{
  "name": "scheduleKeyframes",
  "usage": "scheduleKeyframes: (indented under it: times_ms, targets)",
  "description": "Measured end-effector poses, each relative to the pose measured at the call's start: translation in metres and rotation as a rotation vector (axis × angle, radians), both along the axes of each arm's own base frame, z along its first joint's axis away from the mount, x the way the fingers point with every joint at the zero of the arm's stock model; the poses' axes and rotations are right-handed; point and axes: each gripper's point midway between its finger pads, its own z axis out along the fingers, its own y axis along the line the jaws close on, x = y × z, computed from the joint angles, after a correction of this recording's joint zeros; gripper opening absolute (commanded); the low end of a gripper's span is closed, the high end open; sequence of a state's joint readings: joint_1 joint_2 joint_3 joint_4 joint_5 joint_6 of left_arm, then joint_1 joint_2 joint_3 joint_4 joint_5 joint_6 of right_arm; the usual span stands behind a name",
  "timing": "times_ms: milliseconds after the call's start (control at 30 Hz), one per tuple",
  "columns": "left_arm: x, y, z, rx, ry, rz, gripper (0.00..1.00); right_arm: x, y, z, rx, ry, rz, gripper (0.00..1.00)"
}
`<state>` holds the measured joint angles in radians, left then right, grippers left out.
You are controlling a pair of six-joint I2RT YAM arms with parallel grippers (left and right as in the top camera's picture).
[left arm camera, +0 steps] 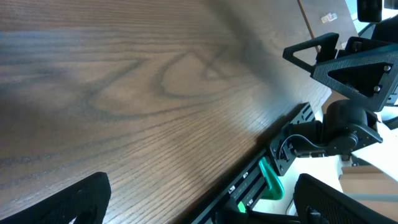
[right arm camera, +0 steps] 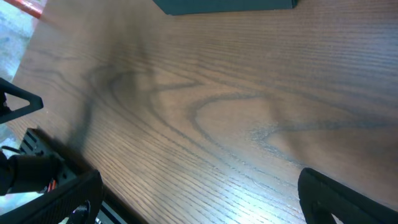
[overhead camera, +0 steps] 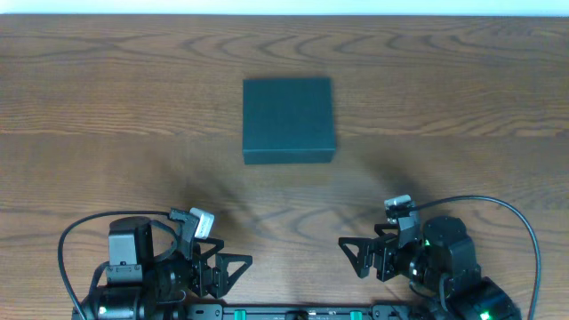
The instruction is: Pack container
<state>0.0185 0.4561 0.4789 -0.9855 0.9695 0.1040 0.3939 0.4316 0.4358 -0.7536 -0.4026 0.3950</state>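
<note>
container (overhead camera: 289, 120): dark teal and square, on the table (overhead camera: 107, 98) past its middle and well apart from both arms. The lid seems shut, though its seam is too faint to be sure. Its near edge shows at the top of the right wrist view.
left gripper (left arm camera: 199, 180): low at the near left edge, fingers spread wide, holding nothing.
right gripper (right arm camera: 200, 175): low at the near right edge, fingers likewise apart, holding nothing.
between grippers and container: plain wood grain with soft shadows.
surroundings: a black cable (overhead camera: 498, 209) loops from the right arm, and a black rail (overhead camera: 293, 313) with green parts runs along the near edge.
</note>
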Motion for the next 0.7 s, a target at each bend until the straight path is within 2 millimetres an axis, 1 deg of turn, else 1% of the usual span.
scheduleKeyframes:
  times_ms: [167, 200, 233, 267, 300, 367, 433, 533, 633, 700]
  targets:
    - [0.000, 0.000, 0.000, 0.002, -0.002, 0.001, 0.95, 0.000, 0.000, 0.000, 0.000, 0.000, 0.000, 0.99]
    - [0.003, 0.001, 0.000, 0.010, -0.015, 0.005, 0.95, 0.000, 0.000, 0.000, 0.000, 0.000, 0.000, 0.99]
    - [0.009, 0.003, 0.001, 0.023, -0.048, 0.014, 0.95, 0.000, 0.000, 0.000, 0.000, 0.001, 0.000, 0.99]
    - [0.022, 0.007, 0.005, 0.053, -0.120, 0.033, 0.95, 0.000, 0.000, 0.000, 0.000, 0.000, 0.000, 0.99]
    - [0.041, 0.014, 0.011, 0.098, -0.214, 0.066, 0.95, 0.000, 0.000, 0.000, 0.000, 0.000, -0.001, 0.99]
    - [0.061, 0.025, 0.018, 0.166, -0.311, 0.127, 0.95, 0.000, 0.000, -0.001, -0.001, -0.001, -0.002, 0.99]
    - [0.080, 0.045, 0.020, 0.274, -0.382, 0.230, 0.95, 0.000, 0.000, -0.001, -0.001, 0.001, -0.004, 0.99]
    - [0.090, 0.074, 0.023, 0.403, -0.431, 0.363, 0.95, 0.000, -0.001, -0.001, -0.001, 0.002, -0.005, 0.99]
    - [0.091, 0.095, 0.029, 0.486, -0.491, 0.471, 0.95, 0.000, 0.000, -0.001, -0.001, 0.002, -0.005, 0.99]
    - [0.089, 0.104, 0.027, 0.518, -0.523, 0.521, 0.95, 0.001, -0.001, -0.001, 0.000, 0.002, -0.006, 0.99]
